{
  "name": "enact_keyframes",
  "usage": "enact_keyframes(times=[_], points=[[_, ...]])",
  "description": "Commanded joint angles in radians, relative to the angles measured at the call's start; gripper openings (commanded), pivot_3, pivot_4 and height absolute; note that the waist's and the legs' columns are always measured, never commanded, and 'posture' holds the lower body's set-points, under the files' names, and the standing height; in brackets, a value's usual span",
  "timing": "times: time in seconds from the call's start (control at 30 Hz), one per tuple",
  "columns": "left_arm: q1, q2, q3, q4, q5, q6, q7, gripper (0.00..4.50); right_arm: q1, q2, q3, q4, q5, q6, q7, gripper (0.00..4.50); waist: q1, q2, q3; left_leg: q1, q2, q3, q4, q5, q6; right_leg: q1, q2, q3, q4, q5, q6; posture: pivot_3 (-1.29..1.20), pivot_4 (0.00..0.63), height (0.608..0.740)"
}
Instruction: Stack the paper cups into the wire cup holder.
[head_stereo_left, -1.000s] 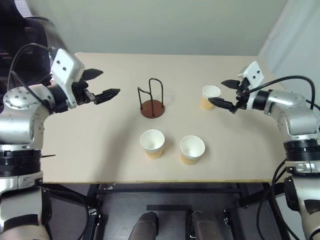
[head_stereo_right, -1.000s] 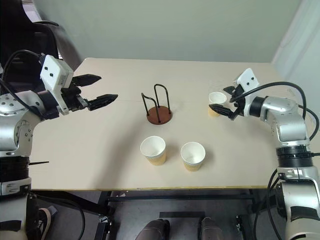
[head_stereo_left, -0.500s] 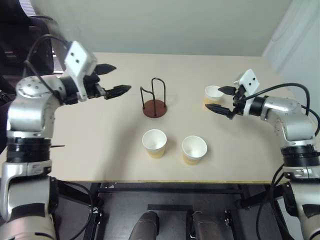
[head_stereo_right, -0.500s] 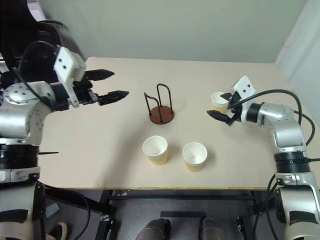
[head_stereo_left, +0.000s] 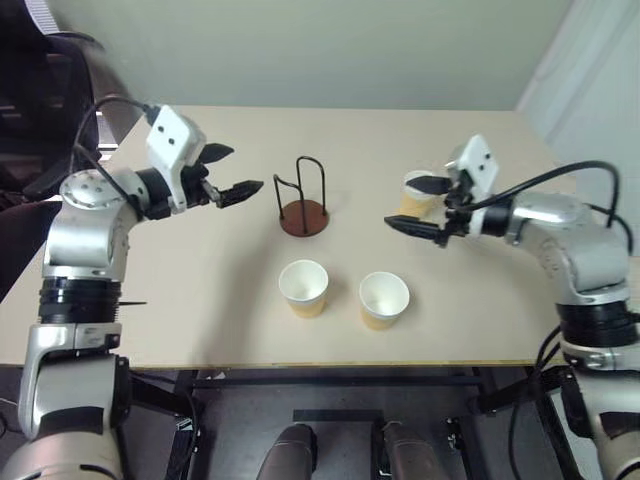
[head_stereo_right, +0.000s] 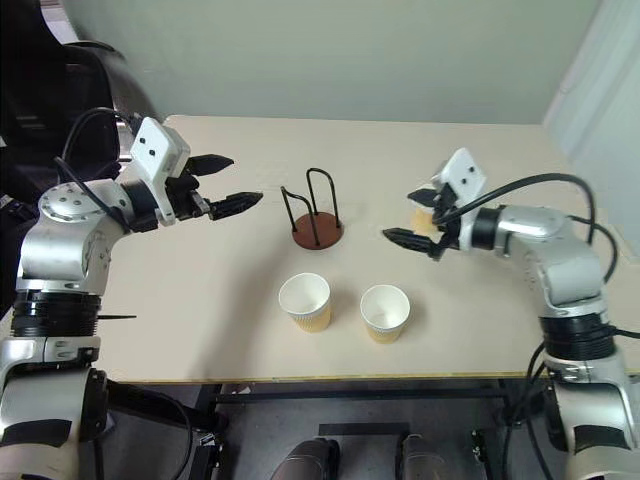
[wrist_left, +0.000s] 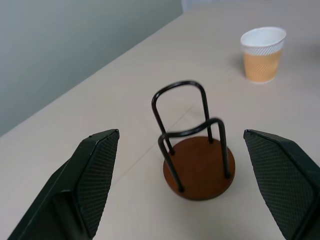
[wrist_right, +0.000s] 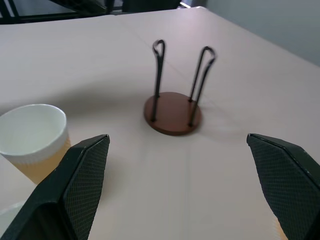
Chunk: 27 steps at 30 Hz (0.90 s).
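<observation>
I see three paper cups, all small, tapered, tan and faintly ribbed outside, white inside with a rolled white rim, and I can read no print or label on them. Two stand upright side by side near the front edge of the table (head_stereo_left: 180, 300): the left cup (head_stereo_left: 304, 286) and the middle cup (head_stereo_left: 384, 298), close but apart. The third cup (head_stereo_left: 418, 192) stands upright farther back, partly behind my right gripper (head_stereo_left: 420, 207), well below its fingers, which do not touch it. That gripper's two black fingers are spread wide with nothing between them, pointing toward the wire cup holder (head_stereo_left: 303, 196).

The holder sits near the table's middle, well apart from the cups: a round reddish-brown disc base with thin black wire loops rising upright, empty. My left gripper (head_stereo_left: 228, 173) hovers above the table to the holder's left, its fingers also spread wide and holding nothing, aimed at the holder. In the left wrist view the fingers' inner pads (wrist_left: 97, 175) show a fine cross-hatched texture. The tabletop is smooth, pale beige, matte.
</observation>
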Motion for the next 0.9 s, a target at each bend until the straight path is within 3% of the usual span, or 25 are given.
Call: enact_keyframes(times=[0.03, 0.3, 0.6, 0.9], points=[[-0.017, 0.024, 0.058, 0.027, 0.022, -0.031, 0.06, 4.26, -0.04, 0.023, 0.007, -0.01, -0.014, -0.019, -0.034, 4.5, 0.0, 0.0, 0.0, 0.0, 0.0, 0.0, 0.0, 0.0, 0.0, 0.0, 0.0, 0.0, 0.0, 0.0, 0.0, 0.0, 0.15, 0.74], [-0.009, 0.002, 0.06, 0.052, 0.042, -0.031, 0.116, 4.26, -0.037, 0.031, 0.005, 0.004, -0.023, -0.04, -0.041, 4.5, 0.012, 0.0, 0.0, -0.001, -0.001, 0.0, 0.0, -0.001, 0.0, 0.0, 0.0, 0.0, 0.0, 0.0, -0.001, 0.0, 0.15, 0.74], [0.069, -0.015, -0.04, -0.012, 0.067, -0.005, 0.036, 4.26, -0.005, 0.018, -0.012, -0.032, -0.016, -0.02, -0.059, 4.5, 0.01, 0.0, 0.0, 0.0, -0.001, 0.0, 0.0, -0.001, -0.001, 0.0, 0.0, 0.0, 0.0, 0.0, -0.001, 0.0, 0.15, 0.74], [0.021, -0.113, -0.098, 0.016, 0.107, -0.032, 0.05, 4.26, 0.031, -0.007, -0.045, -0.092, -0.002, 0.025, -0.091, 4.5, 0.015, 0.0, 0.0, -0.001, -0.001, 0.0, 0.002, -0.001, -0.001, 0.0, -0.001, 0.0, 0.001, 0.001, 0.0, 0.0, 0.15, 0.74]])
